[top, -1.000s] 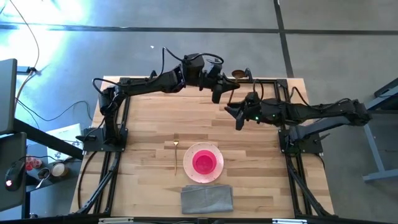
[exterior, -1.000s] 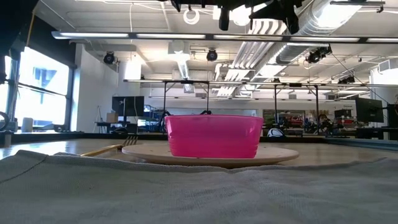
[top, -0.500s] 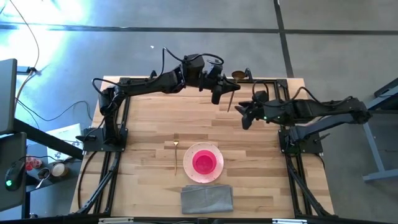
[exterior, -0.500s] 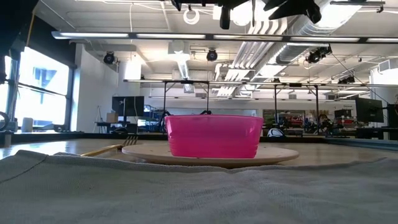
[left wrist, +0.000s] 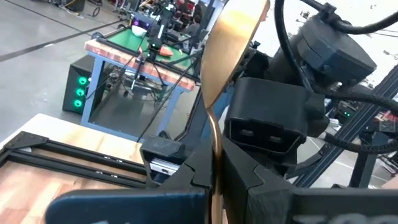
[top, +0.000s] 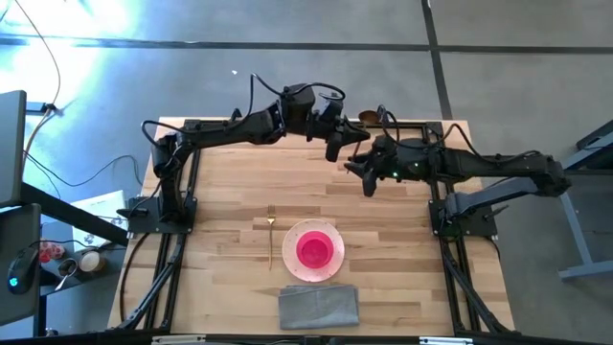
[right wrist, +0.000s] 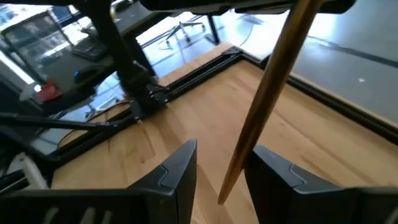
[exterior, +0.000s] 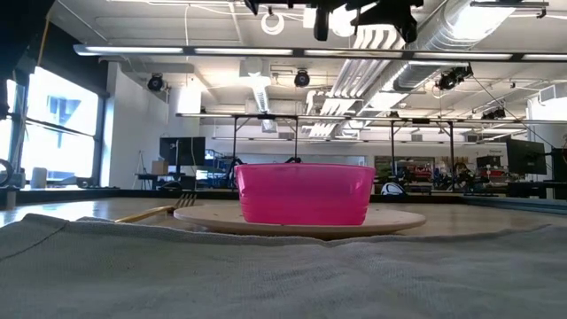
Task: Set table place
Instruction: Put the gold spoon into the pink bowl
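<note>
My left gripper (top: 337, 146) is high over the table's far middle, shut on the gold spoon (left wrist: 231, 56). The spoon's bowl (top: 367, 115) points toward the far edge. My right gripper (top: 362, 176) is open just to the right of it. Its two fingers stand on either side of the spoon's handle (right wrist: 264, 99), near the free end, without touching. Near the front, the pink bowl (top: 316, 249) sits on the speckled plate (top: 332, 233). The gold fork (top: 271, 237) lies flat on the table to the plate's left. My left gripper pinches the spoon's handle (left wrist: 214, 146) between its two fingers, a little below the bowl. The fingers come level from the table's left. The spoon is lifted clear of the table, its bowl past the fingertips and its handle end slanting down toward my right gripper.
A grey folded cloth (top: 319, 307) lies at the front edge, just before the plate; it fills the bottom of the low view (exterior: 283, 266). Black rails (top: 412, 123) frame the tabletop. Bare wood lies between the arms and the plate.
My right gripper drew back toward the table's right edge, away from the spoon, then came back left to the handle's free end. My left gripper has kept still with the spoon.
</note>
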Motion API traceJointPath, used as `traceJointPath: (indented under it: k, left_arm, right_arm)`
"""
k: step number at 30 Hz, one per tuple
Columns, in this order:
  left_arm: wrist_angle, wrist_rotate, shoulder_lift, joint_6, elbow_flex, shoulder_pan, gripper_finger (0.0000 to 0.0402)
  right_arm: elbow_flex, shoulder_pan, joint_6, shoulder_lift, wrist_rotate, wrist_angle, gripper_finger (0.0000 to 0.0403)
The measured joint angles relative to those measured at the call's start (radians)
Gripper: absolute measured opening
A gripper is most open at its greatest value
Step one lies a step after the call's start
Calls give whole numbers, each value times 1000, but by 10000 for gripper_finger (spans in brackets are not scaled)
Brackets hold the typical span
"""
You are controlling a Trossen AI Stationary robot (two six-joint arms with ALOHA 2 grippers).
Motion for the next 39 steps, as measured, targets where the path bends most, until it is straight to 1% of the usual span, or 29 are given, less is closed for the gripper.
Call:
traceJointPath:
  k: [2,8,10,11,13,14,19,22,24,26,28,30,31,32,34,37,39]
  left_arm:
    - [-1,1,0,-1,0,-1,0]
    - [1,-5,0,-3,0,0,0]
    - [-1,-6,0,-9,0,0,0]
    - [-2,-5,0,-12,0,0,0]
    - [-7,-2,0,-13,0,0,0]
    - [-8,-2,0,-9,0,-1,0]
    - [-6,6,0,-5,0,-2,2]
    - [-13,78,0,-18,-1,-1,22]
    - [-44,138,-5,-22,-2,1,47]
    - [-103,159,-21,-8,-2,-3,76]
    - [-207,141,-48,26,-2,-5,106]
    - [-344,123,-75,69,-2,-22,132]
    - [-417,135,-92,95,-2,-32,145]
    - [-482,125,-117,121,-2,-46,156]
    - [-586,82,-166,170,3,-76,175]
    - [-703,-56,-212,212,2,-110,193]
    - [-776,-185,-236,230,0,-131,199]
  right_arm:
    - [0,0,-9,-1,-13,7,119]
    - [0,-26,-61,7,1,14,116]
    - [0,-38,-58,12,-32,9,97]
    - [0,-40,-55,15,-46,14,79]
    - [0,-40,-53,17,-62,-2,30]
    - [0,-40,-51,17,-71,-6,17]
    - [0,-37,-39,10,-75,-37,6]
    - [4,-39,-63,-6,-58,-119,4]
    - [4,-51,-88,-24,-39,-221,3]
    - [2,-75,-97,-47,-20,-314,3]
    - [3,-104,-109,-78,-28,-384,3]
    - [4,-133,-131,-110,-65,-456,3]
    - [2,-151,-96,-126,-43,-518,2]
    - [-3,-174,-98,-140,-16,-581,1]
    - [8,-212,-68,-156,16,-666,1]
    - [29,-251,-56,-174,-36,-838,1]
    - [34,-261,-43,-172,-36,-853,1]
